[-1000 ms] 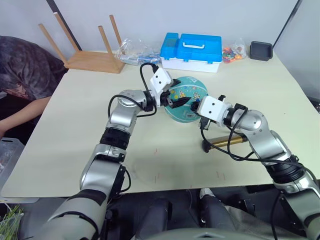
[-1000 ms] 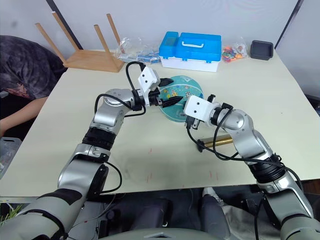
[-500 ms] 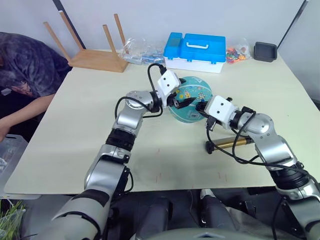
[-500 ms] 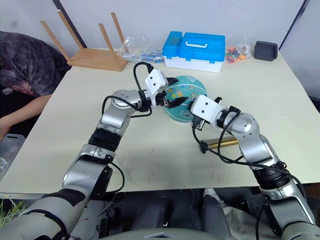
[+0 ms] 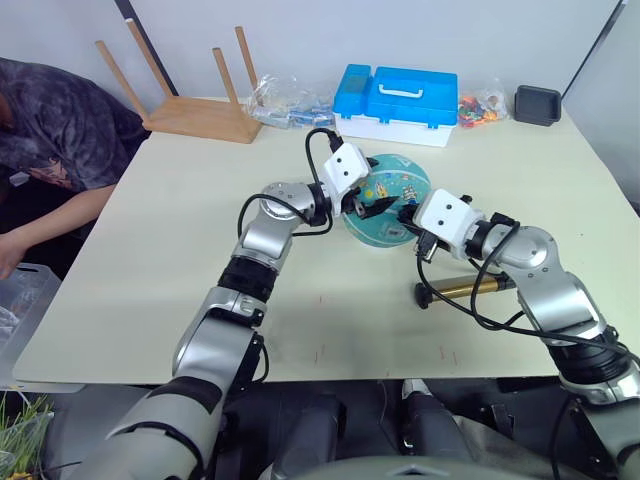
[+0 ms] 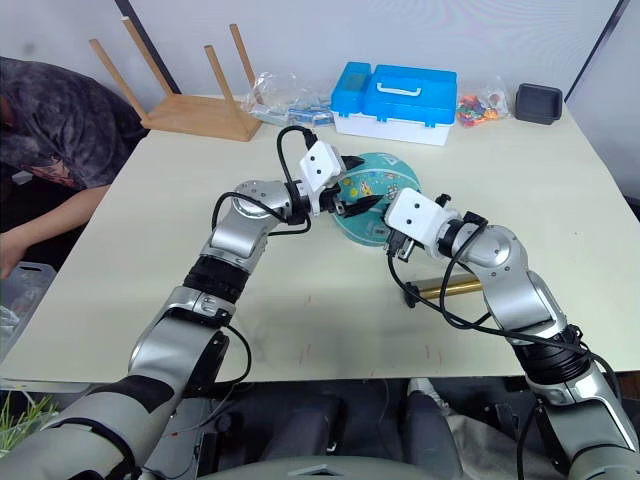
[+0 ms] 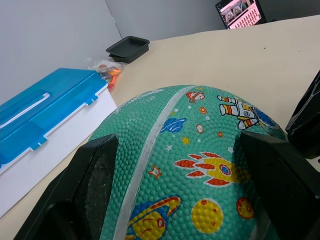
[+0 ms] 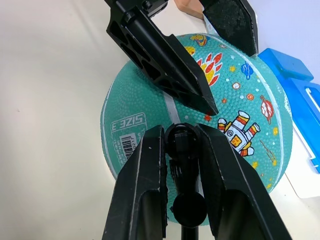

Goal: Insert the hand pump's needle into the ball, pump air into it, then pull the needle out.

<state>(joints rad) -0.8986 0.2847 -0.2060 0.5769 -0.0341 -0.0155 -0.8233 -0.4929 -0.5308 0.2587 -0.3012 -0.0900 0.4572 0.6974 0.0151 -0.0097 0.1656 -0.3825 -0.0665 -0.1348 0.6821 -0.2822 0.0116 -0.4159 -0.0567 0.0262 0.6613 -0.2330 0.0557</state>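
Observation:
The teal ball [image 5: 392,192] with cartoon prints rests on the table [image 5: 170,230]. My left gripper [image 5: 374,203] straddles it, one black finger [image 7: 85,190] pressed on each side. My right gripper [image 8: 181,135] is right beside the ball on the near side and is shut on the black fitting [image 8: 183,165] at the end of the hose. The needle's thin pin is hidden behind that fitting. The hand pump [image 5: 470,287], a bronze cylinder with a black end cap, lies flat on the table near my right forearm. Its black hose [image 5: 480,318] loops up to the right gripper.
A blue and white toolbox [image 5: 400,92] stands behind the ball. An upturned wooden stool [image 5: 190,110], a plastic bag [image 5: 290,100], small colourful parts [image 5: 480,105] and a black tray [image 5: 538,103] line the far edge. A person [image 5: 50,130] sits at the left.
The whole picture has shifted, so the camera moved. Both grippers keep their places at the ball, and the pump lies where it lay.

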